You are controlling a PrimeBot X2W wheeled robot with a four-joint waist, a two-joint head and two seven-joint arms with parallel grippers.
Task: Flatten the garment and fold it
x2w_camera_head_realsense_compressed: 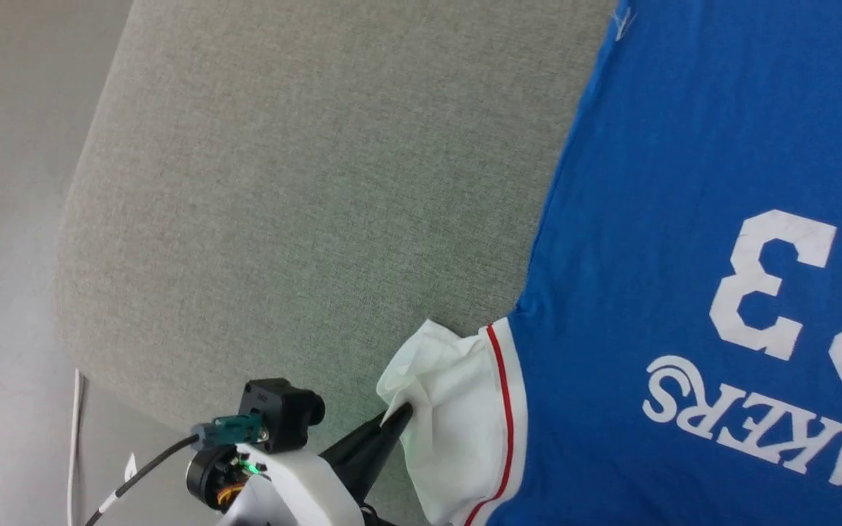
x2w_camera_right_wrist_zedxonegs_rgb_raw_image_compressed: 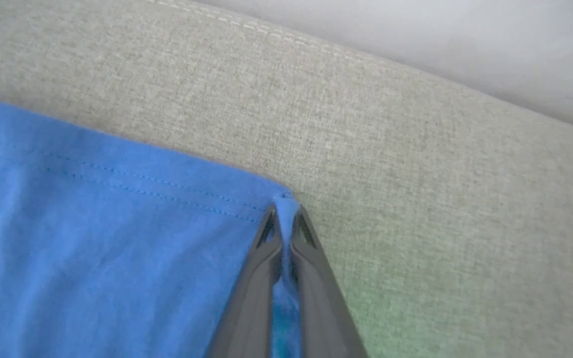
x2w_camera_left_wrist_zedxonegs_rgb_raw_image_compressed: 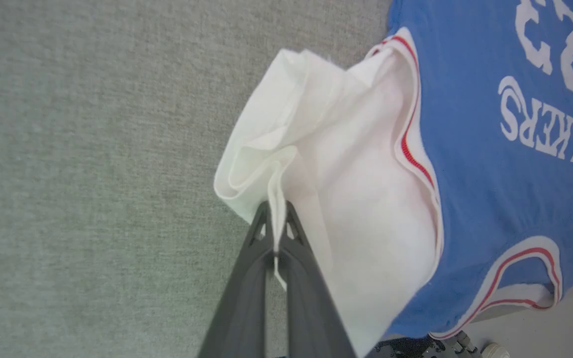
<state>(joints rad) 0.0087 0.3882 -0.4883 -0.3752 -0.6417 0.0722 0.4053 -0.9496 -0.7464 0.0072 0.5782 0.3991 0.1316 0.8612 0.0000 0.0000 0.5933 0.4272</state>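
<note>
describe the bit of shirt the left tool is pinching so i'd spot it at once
On the broad grey-green woven cushion lies a royal-blue knit jersey T-shirt. At the left tool, a white short sleeve juts out past a red stripe. Unlike the smooth blue body beside it, this sleeve is plain white and crumpled.

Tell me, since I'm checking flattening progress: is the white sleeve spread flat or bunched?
Bunched. The white sleeve is crumpled in folds, its edge pinched in the left gripper.
</note>
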